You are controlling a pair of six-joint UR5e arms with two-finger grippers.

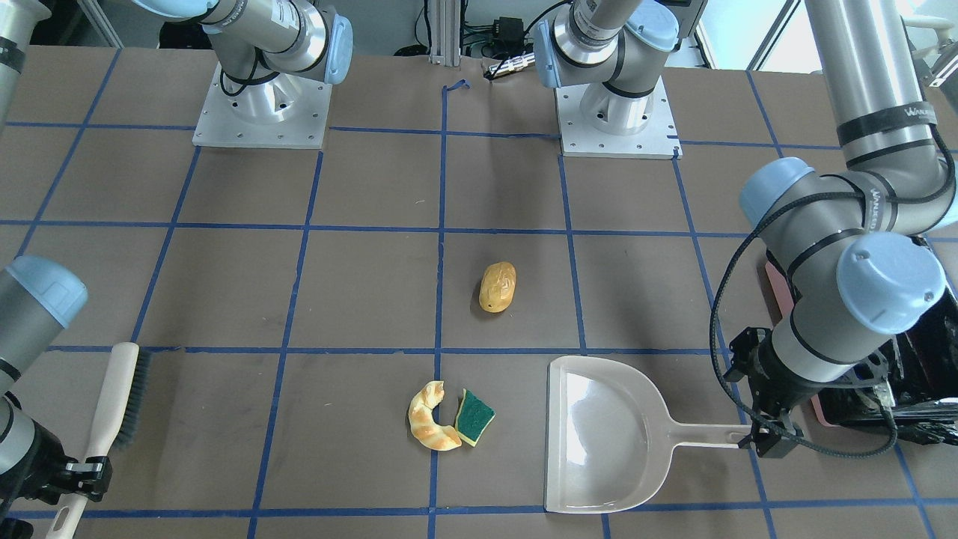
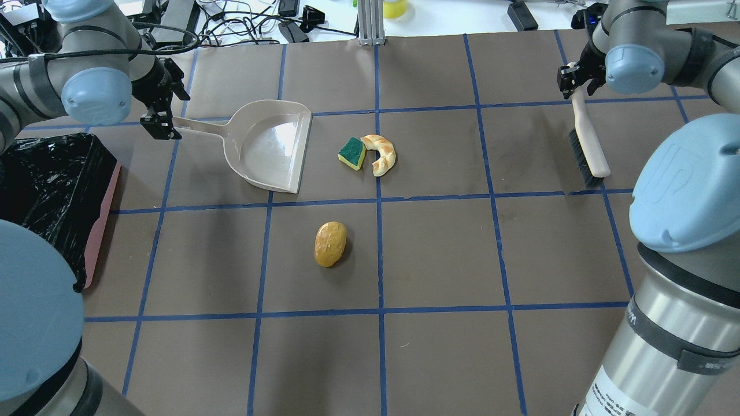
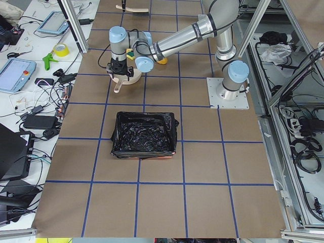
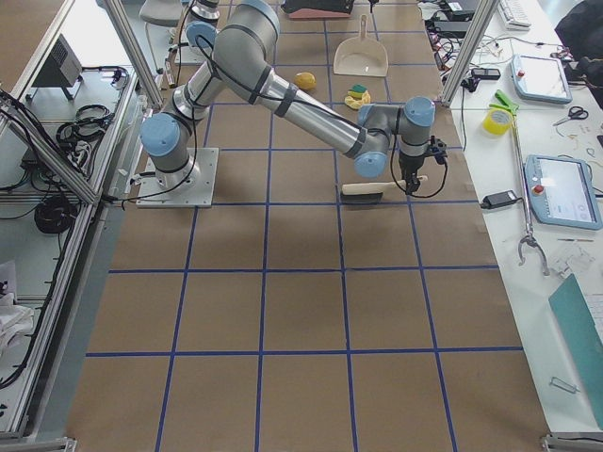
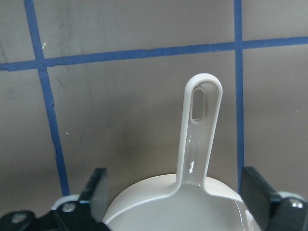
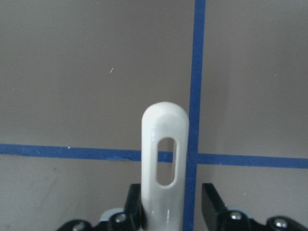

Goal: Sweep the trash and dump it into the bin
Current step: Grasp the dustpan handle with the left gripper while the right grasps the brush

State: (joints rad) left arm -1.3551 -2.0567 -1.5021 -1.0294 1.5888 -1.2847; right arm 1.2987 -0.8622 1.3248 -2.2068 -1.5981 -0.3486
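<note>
Three bits of trash are out on the table [image 2: 439, 254] and none of it is swept yet. The sponge piece [image 2: 351, 153] and the croissant [image 2: 381, 153] sit touching each other just off the open lip of the dustpan [image 2: 272, 147]. The bread roll [image 2: 330, 244] lies alone, further off that lip and nearer the robot's base. The pan's mouth faces the pile, which looks deliberate: anything pushed across slides straight in.

The brush [image 2: 587, 144] lies on the far side of the trash, well apart from the pan. Its bristles are turned towards the trash, so I'd judge a stroke would run pan-wards. The bin [image 2: 104, 219], pink with a black bag [image 2: 52, 185] lining it, waits past the pan's handle end, near enough for a short carry and tip.

Now the arms. The left arm is folded over the bin side with its wrist pointing down. The left gripper [image 2: 163, 132] hovers well above the pan handle [image 5: 199, 130], and its fingers [image 5: 96, 187] stand wide with clear space either side, so nothing is gripped. The right arm reaches out long with its wrist also down. The right gripper [image 2: 572, 81] is set over the brush handle [image 6: 163, 159] between its tip and the bristles. One finger is against the handle, the other stands off with blue tape [image 6: 192, 159] showing in the gap, so it isn't clamped either. Both tools rest on the table, and both look lined up for the pinch
</note>
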